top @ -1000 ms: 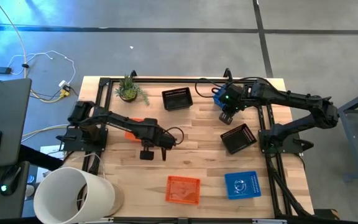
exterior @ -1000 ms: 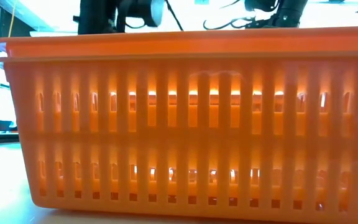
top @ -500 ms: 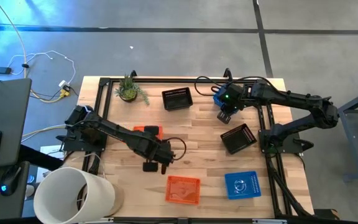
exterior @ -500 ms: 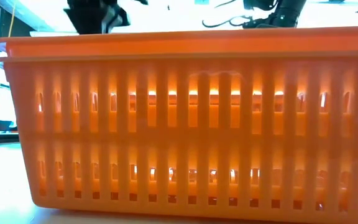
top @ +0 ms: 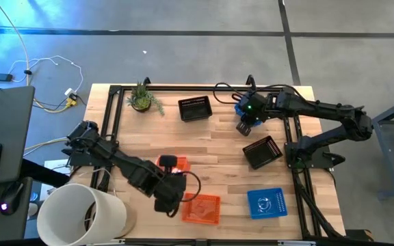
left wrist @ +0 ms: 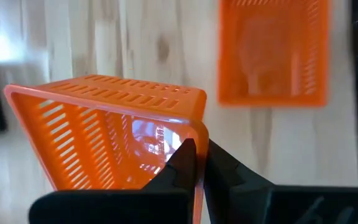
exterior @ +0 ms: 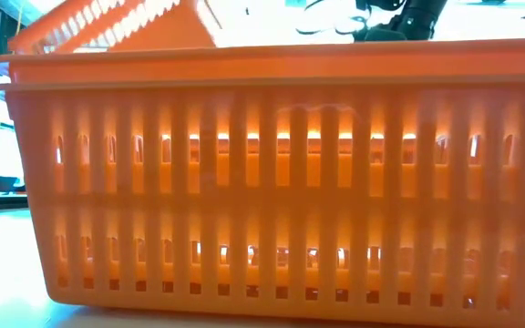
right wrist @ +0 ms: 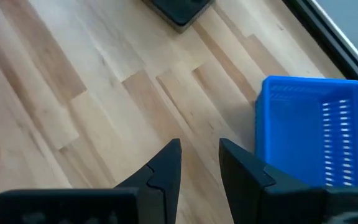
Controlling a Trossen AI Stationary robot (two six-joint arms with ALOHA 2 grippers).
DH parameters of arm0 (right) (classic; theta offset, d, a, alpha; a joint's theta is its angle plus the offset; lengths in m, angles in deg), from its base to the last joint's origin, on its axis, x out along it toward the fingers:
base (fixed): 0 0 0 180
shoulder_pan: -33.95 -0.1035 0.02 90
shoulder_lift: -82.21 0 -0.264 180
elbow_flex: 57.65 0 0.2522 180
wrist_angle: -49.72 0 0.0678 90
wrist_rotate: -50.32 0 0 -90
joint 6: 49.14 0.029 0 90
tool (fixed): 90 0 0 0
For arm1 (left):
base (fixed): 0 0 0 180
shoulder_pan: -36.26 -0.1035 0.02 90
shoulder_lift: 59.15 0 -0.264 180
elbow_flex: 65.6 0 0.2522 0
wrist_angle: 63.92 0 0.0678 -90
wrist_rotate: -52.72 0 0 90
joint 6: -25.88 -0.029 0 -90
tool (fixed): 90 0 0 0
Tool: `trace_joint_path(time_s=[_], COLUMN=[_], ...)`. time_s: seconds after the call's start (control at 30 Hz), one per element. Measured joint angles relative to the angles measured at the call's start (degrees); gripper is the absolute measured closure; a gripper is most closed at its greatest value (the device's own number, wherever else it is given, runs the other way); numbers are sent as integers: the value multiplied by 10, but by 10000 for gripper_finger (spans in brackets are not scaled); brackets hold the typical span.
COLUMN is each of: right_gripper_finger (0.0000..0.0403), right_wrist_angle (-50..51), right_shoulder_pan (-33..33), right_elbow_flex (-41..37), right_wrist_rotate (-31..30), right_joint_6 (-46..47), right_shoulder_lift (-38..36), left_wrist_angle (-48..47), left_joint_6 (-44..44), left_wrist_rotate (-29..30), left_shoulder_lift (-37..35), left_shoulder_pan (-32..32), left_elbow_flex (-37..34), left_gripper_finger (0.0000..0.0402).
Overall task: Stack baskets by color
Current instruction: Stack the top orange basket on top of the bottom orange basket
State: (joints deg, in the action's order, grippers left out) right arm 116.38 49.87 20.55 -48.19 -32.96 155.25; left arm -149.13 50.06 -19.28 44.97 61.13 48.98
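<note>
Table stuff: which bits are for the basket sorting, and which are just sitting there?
For the job:
- orange basket, held by left hand
- orange stack
- blue baskets
- black baskets

Just there:
- plant
- white bucket

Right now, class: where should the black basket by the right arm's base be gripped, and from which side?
Probably one thin side wall of the black basket, from straight above: it sits open side up, so one finger goes inside, one outside. It lies skewed, so turn to match.

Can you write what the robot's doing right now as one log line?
left gripper: shut on orange basket, near orange stack | right gripper: open, empty, beside blue basket
</note>
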Motion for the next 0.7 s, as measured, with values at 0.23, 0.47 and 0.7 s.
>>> trace_joint_path(time_s=[0.23,0.47,0.7], right_gripper_finger=[307,307,307], right_wrist_angle=[-9,-9,-9], right_shoulder_pan=[-35,-58,-63], right_elbow_flex=[0,0,0], right_wrist_rotate=[-7,-40,-59], right_joint_6=[20,34,35], right_shoulder_lift=[0,0,0], left_wrist_angle=[76,185,190], left_joint_6=[-33,-61,-29], left_wrist_rotate=[34,39,37], left_shoulder_lift=[0,0,0], left_shoulder_pan=[23,32,34], left_elbow_flex=[29,36,36], left_gripper_finger=[401,402,401])
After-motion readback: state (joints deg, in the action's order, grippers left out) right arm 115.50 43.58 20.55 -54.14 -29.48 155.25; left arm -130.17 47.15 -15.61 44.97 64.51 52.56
